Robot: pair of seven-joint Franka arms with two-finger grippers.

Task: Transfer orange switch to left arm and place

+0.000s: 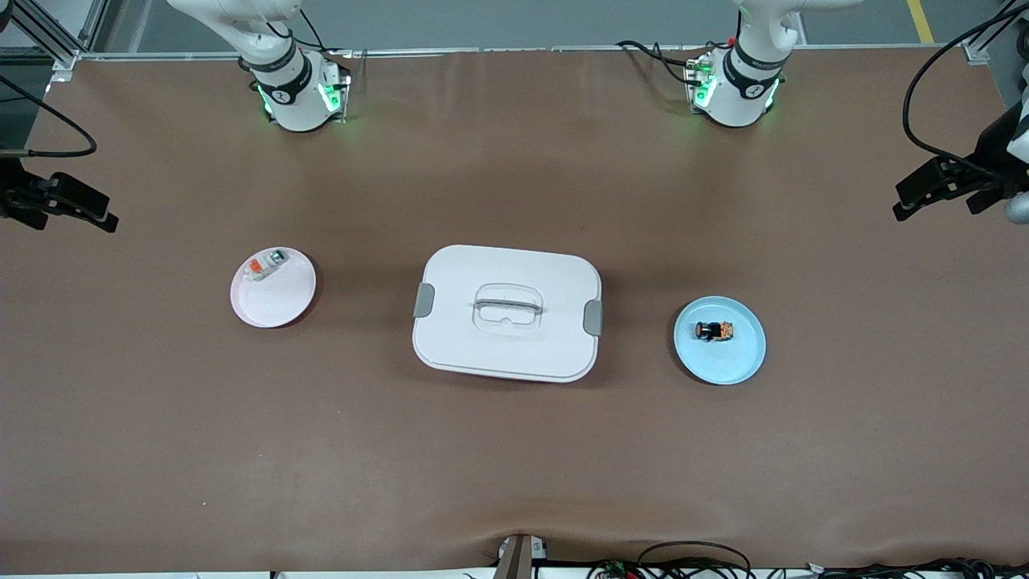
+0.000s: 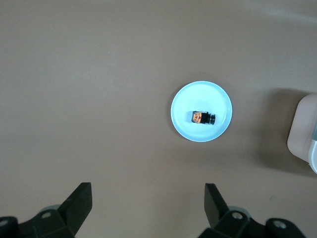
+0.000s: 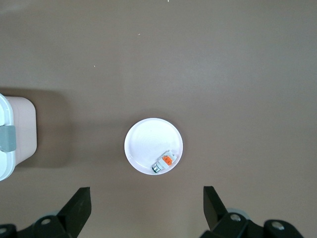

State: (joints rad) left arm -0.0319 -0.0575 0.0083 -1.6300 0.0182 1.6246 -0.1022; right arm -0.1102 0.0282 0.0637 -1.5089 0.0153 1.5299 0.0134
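The orange switch [image 1: 715, 330], a tiny pale piece with an orange patch, lies on a round pink plate toward the right arm's end of the table. My left gripper [image 2: 148, 191] hangs open and empty high above the table beside the blue plate [image 2: 183, 106], and the switch [image 2: 202, 117] lies well apart from its fingers. It shows at the edge of the front view [image 1: 936, 211]. My right gripper [image 3: 147, 194], also open and empty, hangs high beside the pink plate [image 3: 146, 136] and shows at the other edge [image 1: 72, 223]. The white box [image 1: 506, 312] stands between the two plates.
The blue plate, toward the left arm's end, holds a tiny black stub with an orange end. The box has grey side latches [image 1: 593, 317] and a clear lid handle. Both arm bases [image 1: 293, 92] [image 1: 735, 88] stand along the table's edge farthest from the front camera.
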